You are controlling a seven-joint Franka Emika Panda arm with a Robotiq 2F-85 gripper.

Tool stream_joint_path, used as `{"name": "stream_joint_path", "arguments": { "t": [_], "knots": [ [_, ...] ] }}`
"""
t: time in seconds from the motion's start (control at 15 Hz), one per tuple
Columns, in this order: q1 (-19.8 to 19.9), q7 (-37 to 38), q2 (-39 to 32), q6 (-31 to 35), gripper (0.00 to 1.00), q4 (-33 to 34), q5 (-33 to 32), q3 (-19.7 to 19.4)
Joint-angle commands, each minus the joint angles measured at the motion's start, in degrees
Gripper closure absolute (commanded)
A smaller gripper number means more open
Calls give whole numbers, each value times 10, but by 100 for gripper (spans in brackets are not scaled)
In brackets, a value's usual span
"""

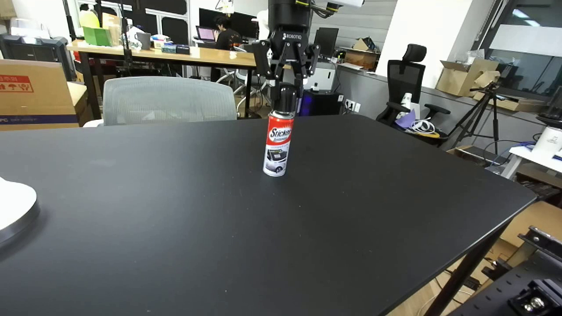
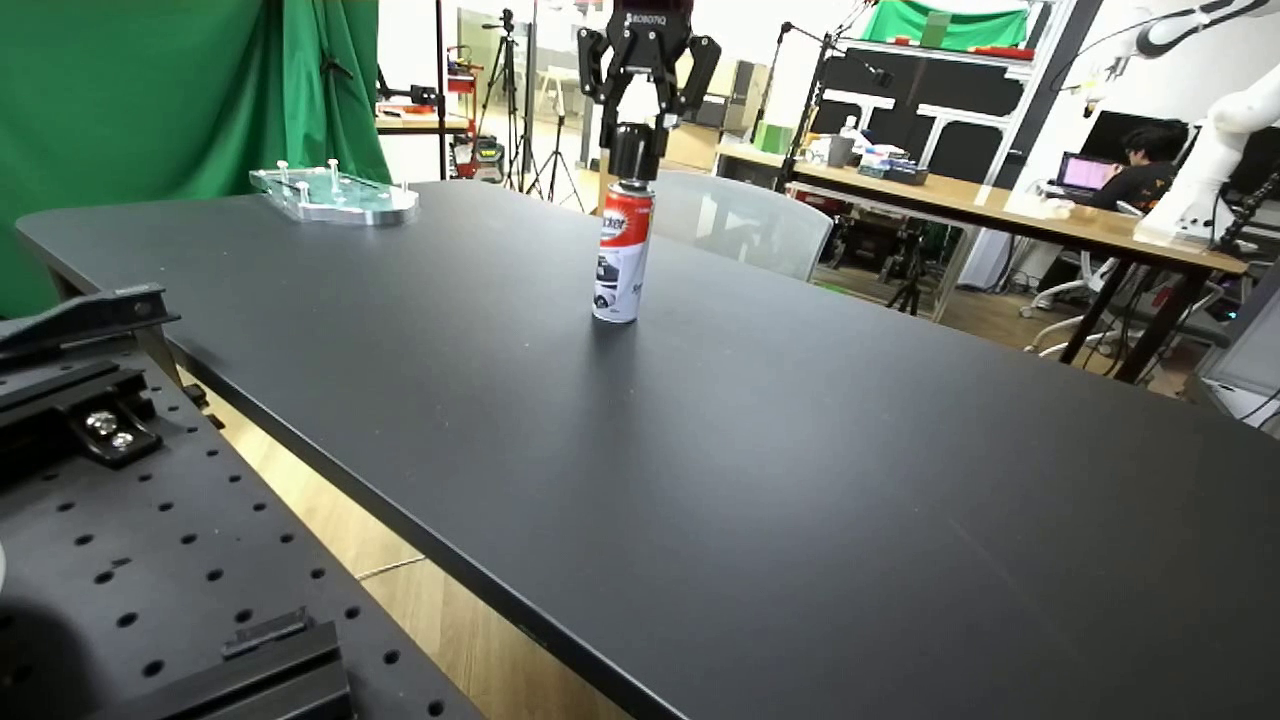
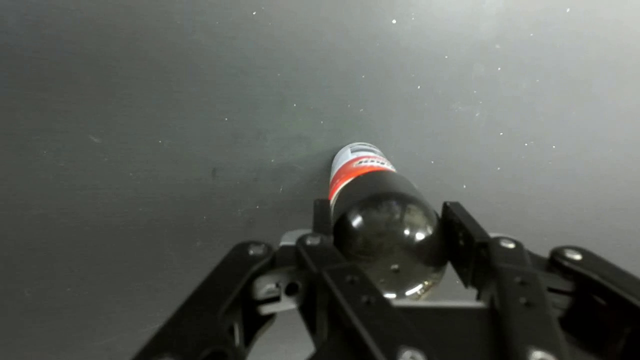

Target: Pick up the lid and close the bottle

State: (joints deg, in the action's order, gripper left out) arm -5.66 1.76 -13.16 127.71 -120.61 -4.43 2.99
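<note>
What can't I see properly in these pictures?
The top of the bottle: under the lid in every view.
Small words on the label: too tiny in both exterior views.
Part of the lid's side: behind the tool in both exterior views.
What's on the laptop screen: too small in both exterior views.
Part of the cardboard box: cut off by the left edge in an exterior view.

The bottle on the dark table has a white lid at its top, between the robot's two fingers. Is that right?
Not quite: the lid is black, not white, as the wrist view shows. The rest holds: it is at the top of the bottle on the dark table, between the robot's two fingers.
</note>
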Motion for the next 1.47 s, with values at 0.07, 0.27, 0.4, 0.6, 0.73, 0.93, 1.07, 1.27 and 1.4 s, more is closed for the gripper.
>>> {"name": "stream_joint_path", "arguments": {
  "t": [0.07, 0.27, 0.4, 0.6, 0.73, 0.93, 1.07, 1.27, 1.4],
  "knots": [
    [-1, 26, 9, 10, 68, -18, -10, -1],
    [-1, 27, 10, 23, 68, -25, -7, -1],
    [-2, 34, 12, 42, 68, -31, -12, -3],
    [-2, 38, 13, 66, 68, -38, -14, -4],
    [-1, 37, 11, 73, 68, -40, -6, -3],
    [3, 26, 12, 63, 16, -40, 11, 1],
    [5, 17, 15, 53, 7, -42, 25, 3],
    [4, 15, 23, 44, 0, -46, 36, 5],
    [3, 20, 33, 40, 0, -48, 36, 5]
  ]
}}
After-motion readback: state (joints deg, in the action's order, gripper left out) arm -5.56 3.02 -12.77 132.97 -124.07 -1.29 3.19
